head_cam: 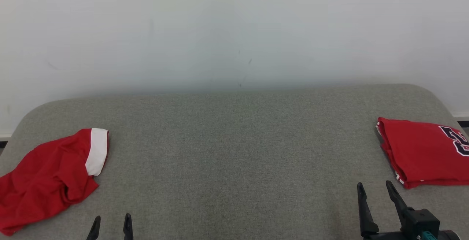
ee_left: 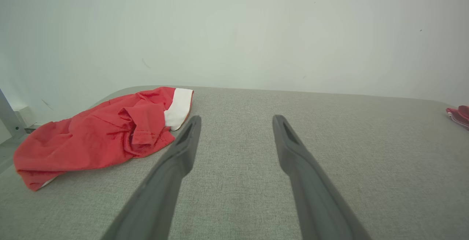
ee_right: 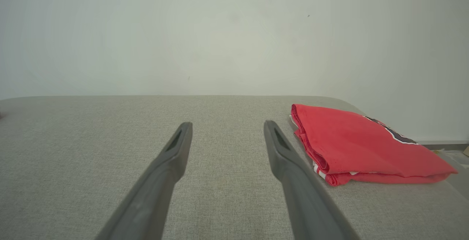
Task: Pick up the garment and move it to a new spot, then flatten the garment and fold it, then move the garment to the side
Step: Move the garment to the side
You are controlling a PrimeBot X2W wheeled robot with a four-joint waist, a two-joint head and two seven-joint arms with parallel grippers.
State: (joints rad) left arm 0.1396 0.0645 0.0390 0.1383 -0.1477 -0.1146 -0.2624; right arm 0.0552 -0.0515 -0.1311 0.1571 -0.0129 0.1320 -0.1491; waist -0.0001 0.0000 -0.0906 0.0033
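Stretching wide under both arms, the grey cloth-covered table [head_cam: 234,141] carries two red pieces, one at each end. At the table's left end lies the garment [head_cam: 47,177], crumpled in a loose heap with a white band [head_cam: 97,151] turned toward the table's middle. It looks thin, soft and light, so it should sag and drag when lifted. I judge the best hold to be a pinch on the white band or a raised fold beside it, where the cloth stands up off the table. At the table's right end sits a folded jersey [head_cam: 421,152], neat and apparently done, well apart from the heap. The table's middle lies bare between them, so nothing stands in the way. At the table's near edge, the left end effector [head_cam: 111,217] and the right end effector [head_cam: 374,184] both stand wide apart, holding nothing.
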